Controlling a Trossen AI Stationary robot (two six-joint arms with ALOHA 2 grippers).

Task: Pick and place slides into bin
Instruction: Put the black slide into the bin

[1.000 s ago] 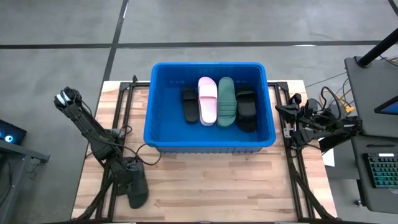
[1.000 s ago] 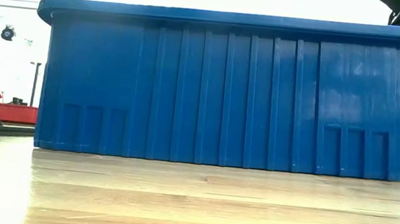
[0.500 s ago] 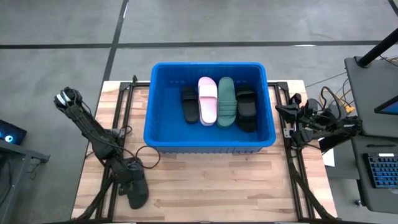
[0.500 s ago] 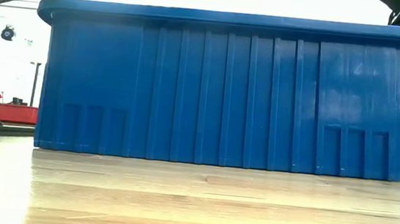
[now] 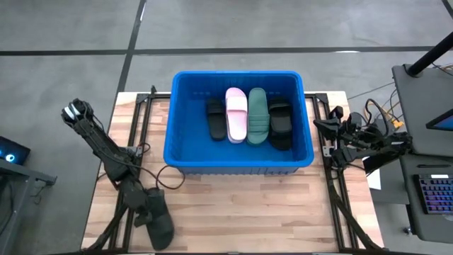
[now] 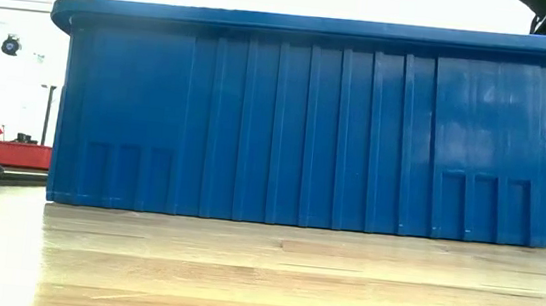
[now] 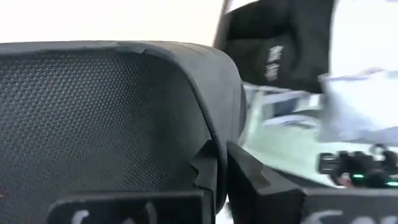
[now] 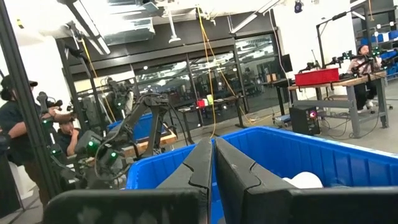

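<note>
Blue ribbed bin [image 5: 239, 159] sits mid-desk [image 5: 248, 205], back half, thick rim. Four slides visible inside, side by side: black [image 5: 216, 119], pale pink [image 5: 236, 114], dark green [image 5: 257, 115], black [image 5: 280, 123]; whether more lie under them can't be told. Task looks partway or more: one dark slide [image 5: 159, 219] is out of the bin at the desk's front left, clamped by the left gripper [image 5: 146, 207], jaws closed on it; it needs carrying to the bin. Right gripper [image 8: 211, 163] parked beside the bin's right wall, jaws pinched together, empty.

Glossy ribbed plastic bin [image 5: 185, 160], matt rubber slides [image 5: 236, 115], textured black slide [image 7: 106, 124], wood-plank table [image 5: 262, 205].
</note>
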